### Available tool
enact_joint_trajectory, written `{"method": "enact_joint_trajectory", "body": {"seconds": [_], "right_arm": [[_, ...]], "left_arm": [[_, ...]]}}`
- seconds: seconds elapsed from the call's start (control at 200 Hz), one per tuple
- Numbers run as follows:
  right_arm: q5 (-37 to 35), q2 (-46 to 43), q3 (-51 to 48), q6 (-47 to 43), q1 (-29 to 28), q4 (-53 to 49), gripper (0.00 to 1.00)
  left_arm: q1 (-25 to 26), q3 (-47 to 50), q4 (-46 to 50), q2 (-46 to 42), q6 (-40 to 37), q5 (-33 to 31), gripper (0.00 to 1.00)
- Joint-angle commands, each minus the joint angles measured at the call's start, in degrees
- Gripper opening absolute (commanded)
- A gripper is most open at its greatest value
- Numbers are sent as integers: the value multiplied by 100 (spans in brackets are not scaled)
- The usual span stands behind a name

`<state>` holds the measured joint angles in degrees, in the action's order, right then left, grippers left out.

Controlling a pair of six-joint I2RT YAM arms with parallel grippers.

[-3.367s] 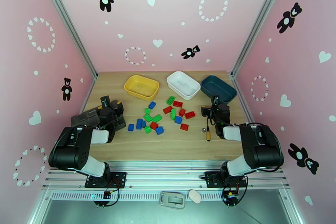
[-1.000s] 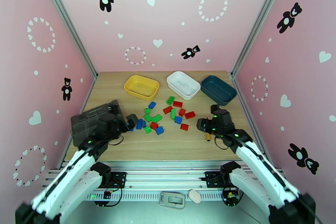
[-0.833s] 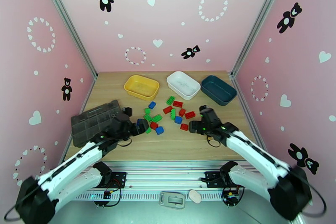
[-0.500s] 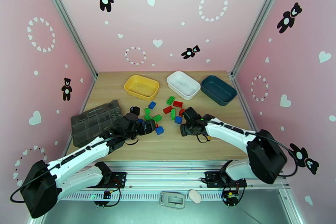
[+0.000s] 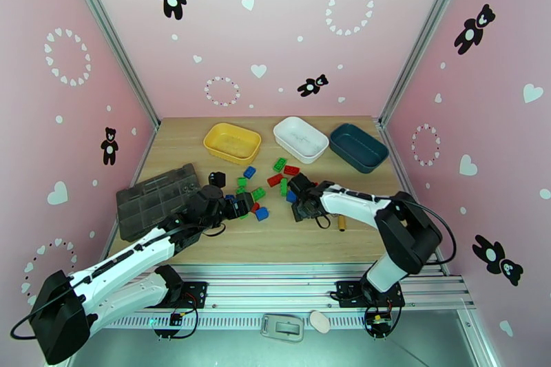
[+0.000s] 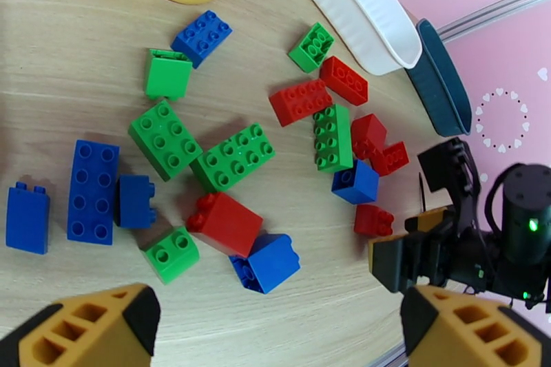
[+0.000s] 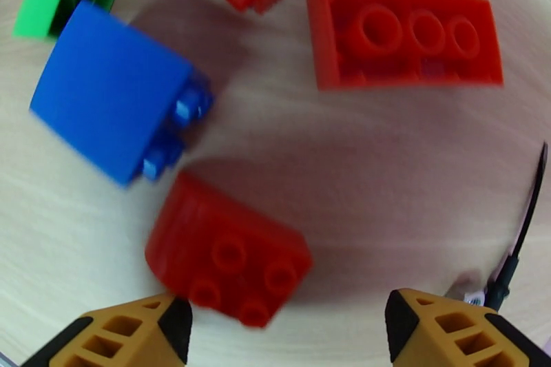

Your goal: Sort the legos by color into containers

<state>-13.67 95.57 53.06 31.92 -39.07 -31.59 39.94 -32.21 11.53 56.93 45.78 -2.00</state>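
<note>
Red, green and blue legos (image 5: 257, 193) lie scattered mid-table, in front of the yellow (image 5: 232, 142), white (image 5: 300, 138) and teal (image 5: 357, 147) containers. My left gripper (image 5: 237, 204) hovers open over the left of the pile. In the left wrist view its fingertips (image 6: 89, 323) stand wide apart, with a red brick (image 6: 224, 222) and a blue brick (image 6: 268, 261) just ahead. My right gripper (image 5: 303, 203) is low over the right of the pile and open. A small red brick (image 7: 227, 258) lies just ahead of its fingertips (image 7: 131, 330), near a blue brick (image 7: 110, 100).
A dark grey organizer box (image 5: 157, 200) sits at the left edge of the table. A yellow-handled screwdriver (image 5: 342, 224) lies just right of my right gripper. A strip of bare wood (image 5: 275, 241) runs along the near edge.
Both arms have reached in from the table's sides to the pile. The left gripper moved right over the left cluster, and the right gripper moved left and down onto the small red brick.
</note>
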Motion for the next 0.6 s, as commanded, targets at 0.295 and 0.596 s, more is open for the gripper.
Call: {"method": "enact_joint_trajectory", "body": {"seconds": [0.295, 0.596], "right_arm": [[233, 528, 528, 42, 551, 222, 70], [898, 516, 375, 69, 791, 578, 54]], "left_arm": [[24, -145, -50, 310, 61, -55, 99], [28, -307, -133, 584, 81, 59, 98]]}}
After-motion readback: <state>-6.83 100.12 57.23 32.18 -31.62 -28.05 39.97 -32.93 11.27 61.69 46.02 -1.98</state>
